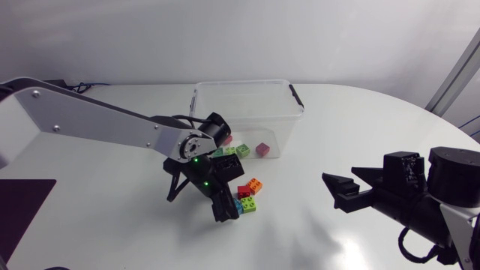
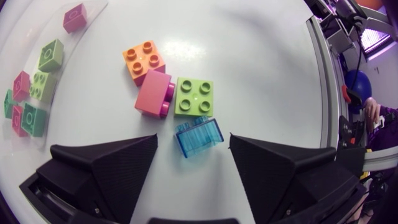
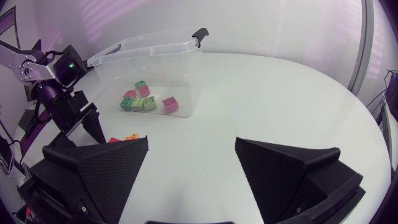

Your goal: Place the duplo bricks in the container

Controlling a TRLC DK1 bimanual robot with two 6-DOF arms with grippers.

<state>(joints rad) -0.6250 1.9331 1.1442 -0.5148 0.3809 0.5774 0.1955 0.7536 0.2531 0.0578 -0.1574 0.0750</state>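
Observation:
Four loose duplo bricks lie in a cluster in front of the clear container [image 1: 247, 112]: orange [image 2: 144, 59], pink-red [image 2: 153, 93], green [image 2: 193, 96] and translucent blue [image 2: 198, 135]. My left gripper [image 2: 193, 155] hangs over the cluster, open, with the blue brick between its fingers [image 2: 106, 168]; a gap shows on each side of the brick. From above, the gripper [image 1: 223, 210] covers part of the cluster [image 1: 249, 193]. Several green and pink bricks [image 1: 241, 150] lie inside the container. My right gripper [image 1: 341, 187] is open and empty, well to the right of the bricks.
The container's lid handle [image 1: 296, 96] sticks up at its right rim. My left arm [image 1: 97, 124] stretches across the table's left half. Bare white tabletop [image 1: 315, 217] lies between the two grippers.

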